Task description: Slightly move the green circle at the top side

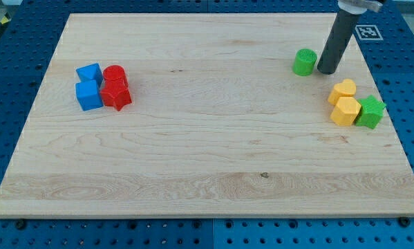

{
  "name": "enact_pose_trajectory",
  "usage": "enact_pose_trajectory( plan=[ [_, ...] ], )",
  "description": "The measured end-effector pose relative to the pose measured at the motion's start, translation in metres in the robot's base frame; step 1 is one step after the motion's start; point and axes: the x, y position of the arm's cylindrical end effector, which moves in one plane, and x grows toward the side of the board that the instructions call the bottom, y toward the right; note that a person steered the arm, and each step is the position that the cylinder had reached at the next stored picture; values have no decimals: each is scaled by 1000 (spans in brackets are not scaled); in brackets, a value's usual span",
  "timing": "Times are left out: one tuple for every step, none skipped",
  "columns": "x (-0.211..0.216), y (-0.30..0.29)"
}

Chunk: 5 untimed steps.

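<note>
A green circle block (304,61) stands near the view's top right on the wooden board (207,159). My tip (326,70) rests on the board just to the right of the green circle, close beside it with a thin gap or light contact; I cannot tell which. The dark rod rises from the tip toward the view's top right.
A yellow heart (343,90), a yellow hexagon (345,111) and a green star (370,112) cluster at the view's right, below my tip. Two blue blocks (89,87) and two red blocks (115,87) cluster at the view's left.
</note>
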Motion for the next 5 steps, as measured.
enact_pose_trajectory(
  plan=[
    [0, 0],
    [0, 0],
    [0, 1],
    [0, 3],
    [0, 7]
  ],
)
